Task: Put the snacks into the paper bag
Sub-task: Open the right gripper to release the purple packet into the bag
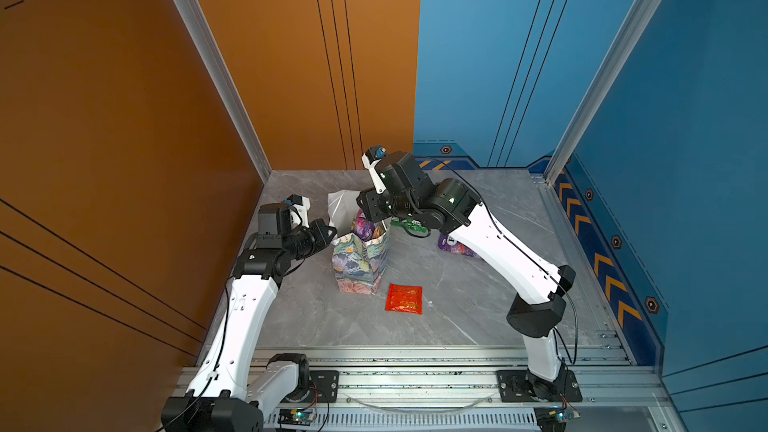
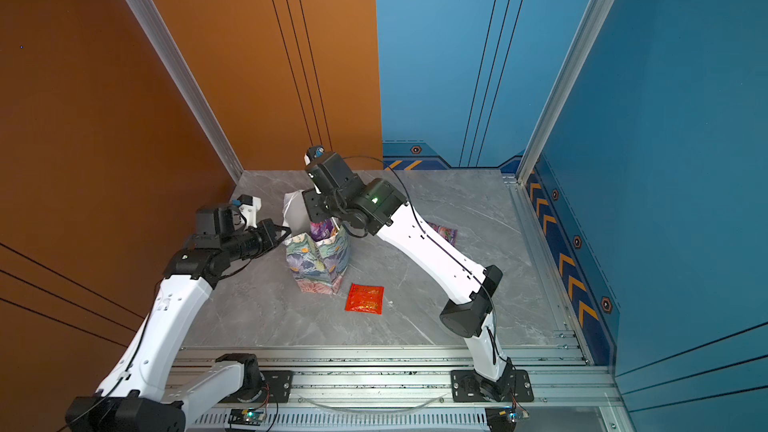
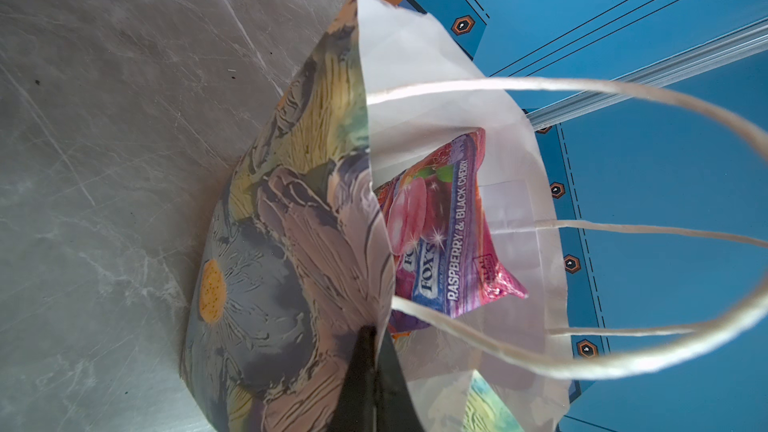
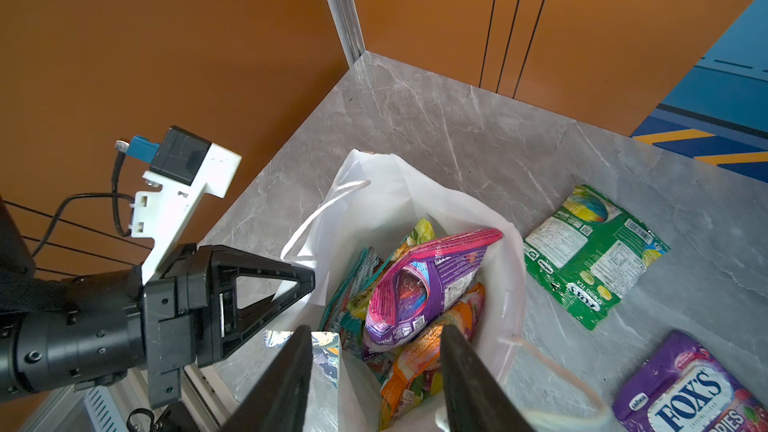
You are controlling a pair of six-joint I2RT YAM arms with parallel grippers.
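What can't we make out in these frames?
Packet count in the paper bag: right wrist view, top purple packet covers those beneath.
Table FOX'S packet: cut by the right wrist view's edge; right arm covers most in top views.
Green packet: right arm hides nearly all, both top views.
Red packet print: too small, both top views.

the paper bag (image 1: 360,263) stands upright, floral outside, white inside, mouth open. inside it a purple raspberry packet (image 4: 428,284) lies tilted on an orange packet (image 4: 432,342) and a teal packet (image 4: 353,284). outside, seen in a top view, a small red packet (image 1: 404,298) lies flat near the bag's 4 o'clock. a green packet (image 4: 590,255), back side up, lies at 2 o'clock, and a purple fox's packet (image 4: 690,392) at 3 o'clock, farther out.
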